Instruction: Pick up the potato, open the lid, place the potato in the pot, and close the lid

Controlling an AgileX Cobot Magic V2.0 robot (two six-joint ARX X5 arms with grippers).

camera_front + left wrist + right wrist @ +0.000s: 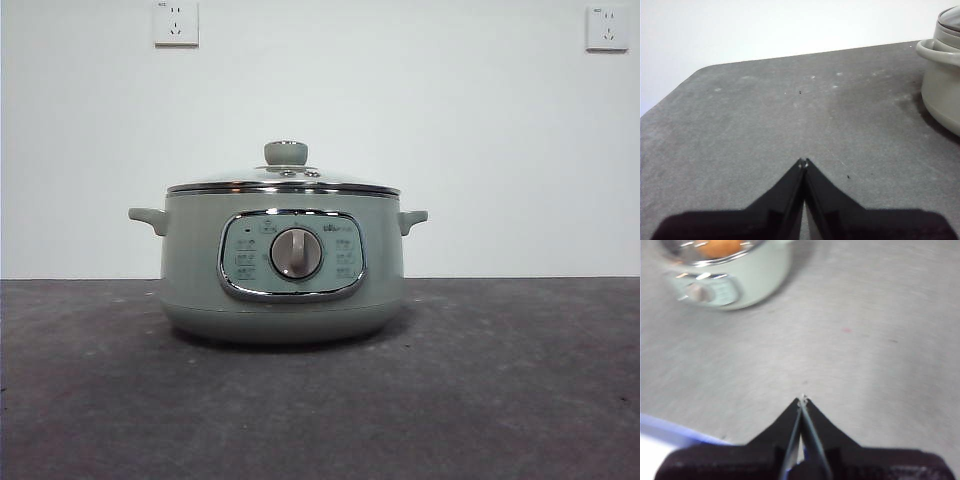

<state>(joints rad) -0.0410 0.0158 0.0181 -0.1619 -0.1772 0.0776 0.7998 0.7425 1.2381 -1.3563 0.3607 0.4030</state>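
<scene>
So the pot point(283, 265) sits about mid-table point(520, 400), sage green, control panel and silver dial point(297, 253) facing the front camera, with a small handle sticking out on each side. The lid point(284, 182) is down on it, steel rim seated all the way round and the little green knob point(286, 152) standing upright on top. Behind it there's just a white wall with two sockets point(176, 22) up high, one on the left and one on the right.

The potato point(719, 247) is inside the pot. The right wrist view catches it through the glass as an orange-brown blob under the lid, pretty blurry, so no skin detail to speak of.

Neither arm shows in the front view. The left gripper point(803, 161) hangs above bare table with its fingers point(785, 192) pressed together at the tips, nothing between them. The pot is well apart from it, only one edge and one handle showing at the side of that view. The right gripper point(802, 400) is the same deal: fingers point(785, 427) closed tip to tip, holding nothing, over empty grey table, with the pot and potato well off from it at the far corner of its view. A pale blue-white strip shows beside the right gripper; it is too blurry to say what it is.
</scene>
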